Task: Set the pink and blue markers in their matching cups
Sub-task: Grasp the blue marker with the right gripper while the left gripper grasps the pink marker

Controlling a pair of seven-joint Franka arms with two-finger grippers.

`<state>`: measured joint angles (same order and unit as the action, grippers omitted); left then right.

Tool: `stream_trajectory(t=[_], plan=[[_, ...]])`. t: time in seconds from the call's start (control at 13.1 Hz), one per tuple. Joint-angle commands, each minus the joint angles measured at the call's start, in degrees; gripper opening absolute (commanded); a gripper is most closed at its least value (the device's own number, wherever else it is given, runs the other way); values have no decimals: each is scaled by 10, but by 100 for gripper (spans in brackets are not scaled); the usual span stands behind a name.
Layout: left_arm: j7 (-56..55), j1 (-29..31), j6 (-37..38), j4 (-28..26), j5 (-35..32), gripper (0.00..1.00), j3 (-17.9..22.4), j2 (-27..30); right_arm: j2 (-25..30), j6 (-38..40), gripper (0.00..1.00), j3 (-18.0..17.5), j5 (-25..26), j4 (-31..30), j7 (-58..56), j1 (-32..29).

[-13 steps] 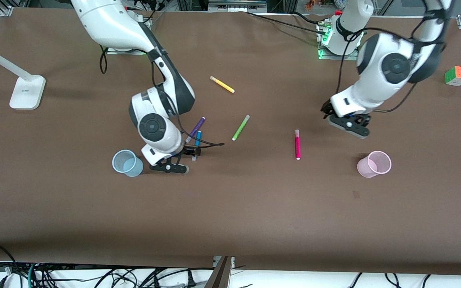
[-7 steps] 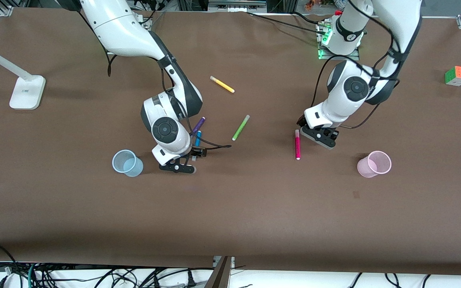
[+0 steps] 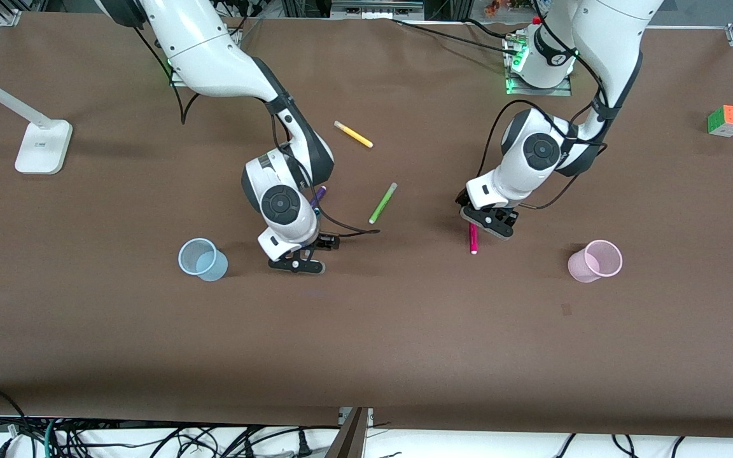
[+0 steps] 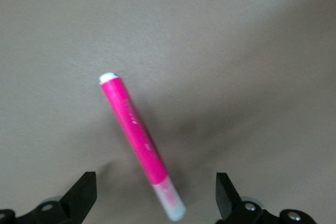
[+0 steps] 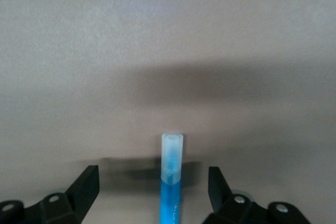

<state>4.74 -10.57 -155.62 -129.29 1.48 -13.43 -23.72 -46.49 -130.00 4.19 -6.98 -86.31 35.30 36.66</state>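
The pink marker (image 3: pixel 473 241) lies on the table, partly under my left gripper (image 3: pixel 487 223). In the left wrist view the pink marker (image 4: pixel 137 139) lies slanted, its pale end between my open fingers (image 4: pixel 82 194), untouched. The blue marker is hidden under my right gripper (image 3: pixel 297 257) in the front view. In the right wrist view the blue marker (image 5: pixel 171 184) lies midway between my open fingers (image 5: pixel 87 183), apart from both. The pale blue cup (image 3: pixel 202 259) stands beside my right gripper, toward the right arm's end. The pale pink cup (image 3: pixel 594 261) stands toward the left arm's end.
A purple pen (image 3: pixel 318 195) pokes out from under the right arm. A lime-green pen (image 3: pixel 382 203) and a yellow pen (image 3: pixel 353 134) lie mid-table. A colour cube (image 3: pixel 727 120) and a white lamp base (image 3: pixel 42 147) sit at the table's two ends.
My left gripper has swung from near the pink cup to over the pink marker. My right gripper has shifted away from the blue cup to over the blue marker. Both stay open.
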Motion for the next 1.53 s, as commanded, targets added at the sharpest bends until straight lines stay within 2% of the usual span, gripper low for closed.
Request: stream_trajectory(t=[0.0, 0.08, 0.15, 0.38, 0.46, 0.54, 0.69, 0.84, 0.92, 1.07, 1.15, 1.22, 1.3, 1.38, 1.45], plan=[[-25, -20, -5, 4, 9, 100, 5, -7, -1, -1, 87, 3, -12, -3, 4, 7], [-25, -20, -4, 3, 9, 100, 5, -8, -1, -1, 82, 3, -12, -3, 4, 7], [-25, -20, -4, 0, 9, 100, 5, -7, -1, -2, 70, 3, -12, -4, 4, 8], [-26, -19, -4, -9, 9, 100, 5, -6, 0, -3, 20, 3, -11, -9, -15, 5], [-27, -19, -4, -9, 9, 100, 5, -6, 2, -3, 7, 3, -11, -9, -22, 3], [-32, -20, -4, -9, 9, 100, 5, -7, 3, -3, 0, 3, -11, -8, -30, 1], [-34, -20, -4, -9, 9, 100, 5, -7, 5, -3, 0, 3, -12, -6, -32, -3], [-34, -19, -4, -9, 9, 75, 5, -11, 6, -3, 0, 2, -12, -4, -37, -11], [-34, -19, -4, -9, 9, 67, 5, -14, 12, -1, 0, 2, -22, -3, -47, -20], [-35, -18, -4, -9, 9, 47, 5, -13, 25, 3, 0, 2, -105, 3, -91, -39], [-35, -18, -3, -9, 9, 32, 5, -12, 29, 14, 0, 4, -129, 9, -112, -47], [-35, -16, -3, -8, 9, 17, 5, -12, 41, 32, 0, 7, -138, 11, -117, -54], [-35, -15, -2, -9, 9, 5, 6, -11, 51, 52, 0, 6, -139, 13, -117, -69], [-34, -14, 1, -9, 9, 0, 6, -8, 61, 78, 0, 5, -139, 14, -117, -87], [-33, -13, 4, -9, 9, 0, 7, -2, 74, 99, 0, 4, -139, 15, -120, -105]])
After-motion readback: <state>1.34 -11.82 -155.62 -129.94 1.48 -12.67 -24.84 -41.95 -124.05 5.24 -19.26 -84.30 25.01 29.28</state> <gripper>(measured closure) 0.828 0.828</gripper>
